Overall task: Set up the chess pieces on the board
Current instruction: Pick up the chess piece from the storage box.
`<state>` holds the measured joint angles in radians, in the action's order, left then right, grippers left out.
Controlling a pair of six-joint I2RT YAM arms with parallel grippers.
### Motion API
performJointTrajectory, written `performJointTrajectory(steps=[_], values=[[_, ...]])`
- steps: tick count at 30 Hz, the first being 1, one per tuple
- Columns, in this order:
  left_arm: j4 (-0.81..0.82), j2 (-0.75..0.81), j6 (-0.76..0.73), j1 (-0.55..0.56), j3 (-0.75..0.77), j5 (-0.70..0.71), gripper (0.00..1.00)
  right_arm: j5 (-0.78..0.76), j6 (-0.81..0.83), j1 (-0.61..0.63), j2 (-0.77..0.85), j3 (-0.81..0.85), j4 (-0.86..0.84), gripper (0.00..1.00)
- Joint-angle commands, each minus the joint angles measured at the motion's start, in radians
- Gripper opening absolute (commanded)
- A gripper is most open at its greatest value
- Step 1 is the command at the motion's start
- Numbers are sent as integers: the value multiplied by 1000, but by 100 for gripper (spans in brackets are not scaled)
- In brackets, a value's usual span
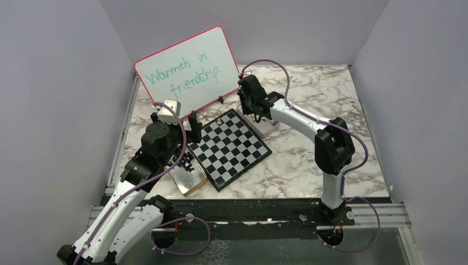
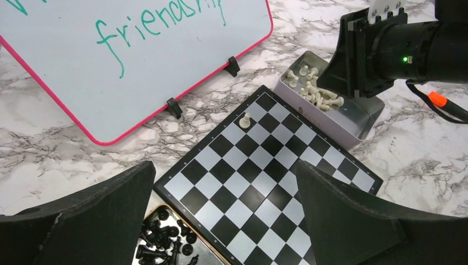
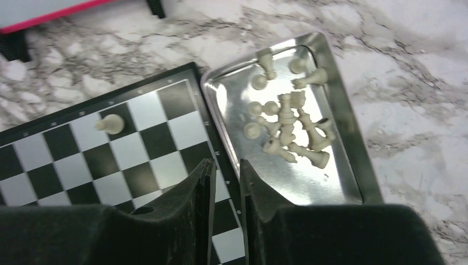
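Note:
The board (image 1: 232, 146) lies in the middle of the table; it also shows in the left wrist view (image 2: 259, 182) and the right wrist view (image 3: 110, 160). One cream-white pawn (image 2: 245, 120) stands on an edge square near the far corner. Several cream-white pieces (image 3: 287, 130) lie in a silver tin (image 3: 342, 110) at the board's far-right edge. Several black pieces (image 2: 160, 237) lie in a gold-rimmed tin (image 1: 190, 179) at the board's left. My left gripper (image 2: 223, 165) is wide open and empty above the board's left corner. My right gripper (image 3: 226, 165) is open by a narrow gap and empty, over the seam between board and silver tin.
A pink-rimmed whiteboard (image 1: 187, 72) with green writing (image 2: 110, 55) leans on stands behind the board. The marble table (image 1: 309, 165) has grey walls on three sides. The right arm's body (image 2: 386, 49) hangs over the silver tin.

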<state>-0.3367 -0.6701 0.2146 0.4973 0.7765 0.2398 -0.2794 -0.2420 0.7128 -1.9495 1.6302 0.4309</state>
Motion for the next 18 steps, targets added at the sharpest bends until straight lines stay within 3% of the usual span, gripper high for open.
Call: performJointTrajectory(steps=[1,7,18], values=[[-5,0,-23,-5,-6,-43,99,-40,8,-53,22,-45,-38,26],[-2,1,-19,-5,-48,-45,99,-42,35,-112,0,-79,-107,25],[4,-55,-35,-5,-35,-51,99,15,60,-173,-133,36,-117,28]])
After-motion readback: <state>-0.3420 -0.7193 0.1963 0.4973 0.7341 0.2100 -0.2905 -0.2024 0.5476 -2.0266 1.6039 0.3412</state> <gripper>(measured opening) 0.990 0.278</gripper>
